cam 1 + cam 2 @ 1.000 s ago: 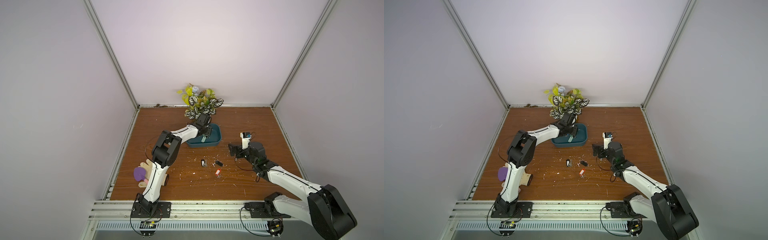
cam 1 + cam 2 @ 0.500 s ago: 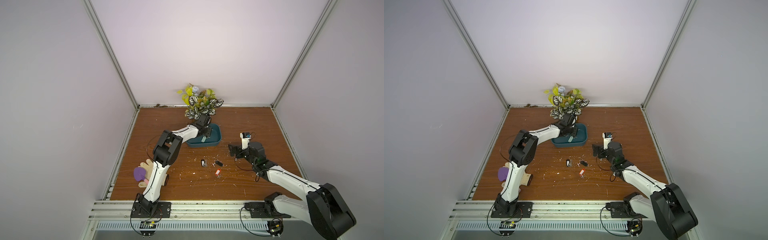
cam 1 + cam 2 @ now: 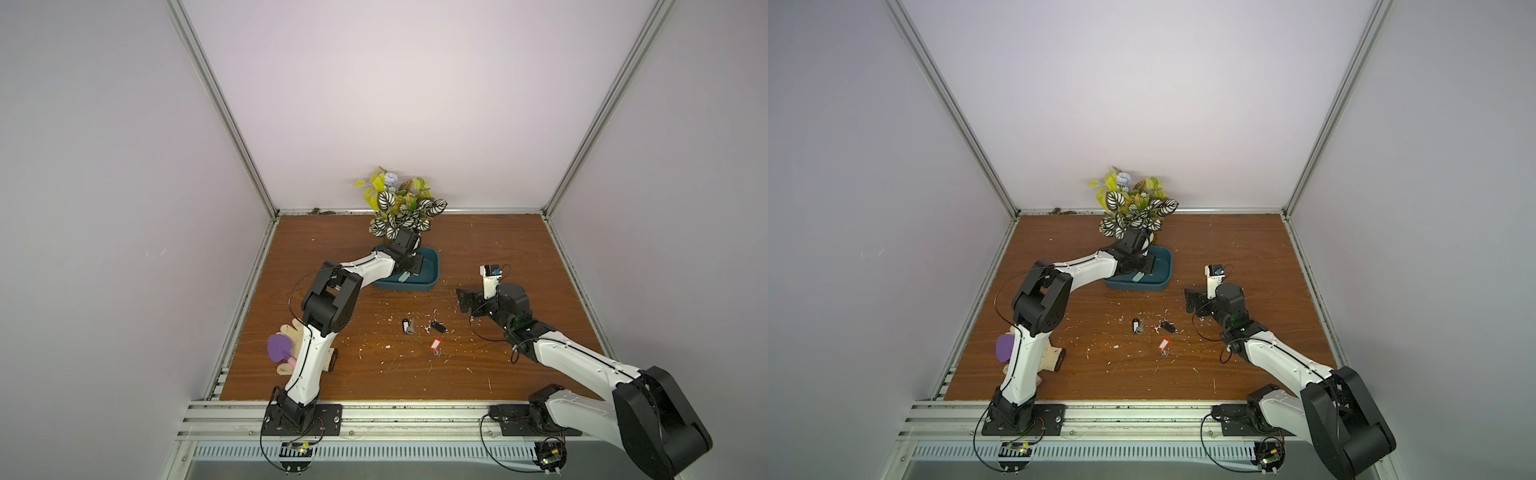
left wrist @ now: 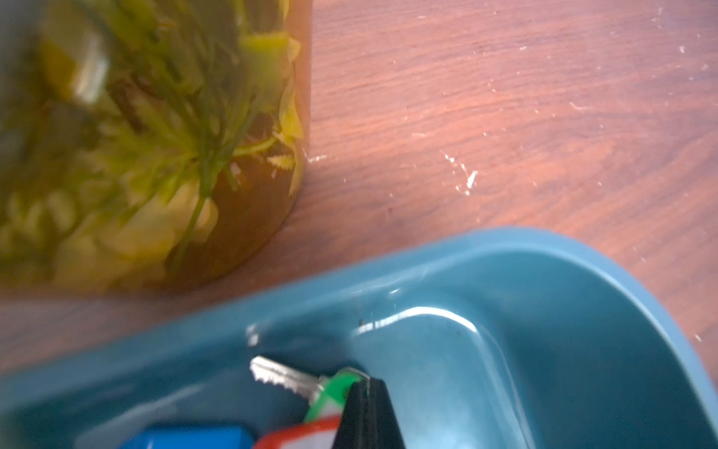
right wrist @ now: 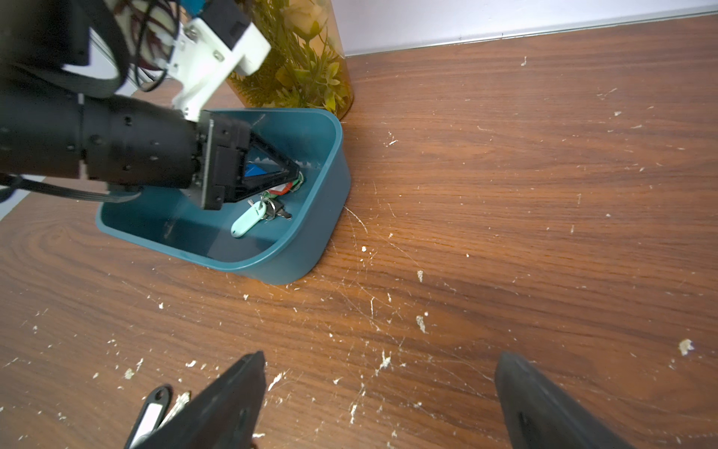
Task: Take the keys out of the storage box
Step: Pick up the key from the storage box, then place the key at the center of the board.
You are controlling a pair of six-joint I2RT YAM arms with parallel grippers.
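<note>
Both top views look steeply down from high over the front rail (image 3: 374, 417) onto the whole wooden table (image 3: 478, 249), facing the back wall (image 3: 395, 104). The left wrist camera hangs close above one corner of the storage box (image 4: 582, 311), its keys (image 4: 283, 377) and the plant pot (image 4: 252, 217); the right wrist camera looks low across the table from farther off, sharing box, pot and left gripper (image 5: 298, 175).

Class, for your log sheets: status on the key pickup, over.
Left fingers shut at green-tagged key inside storage box, grip unconfirmed. Right fingers open, empty. Plant pot close beside box.
</note>
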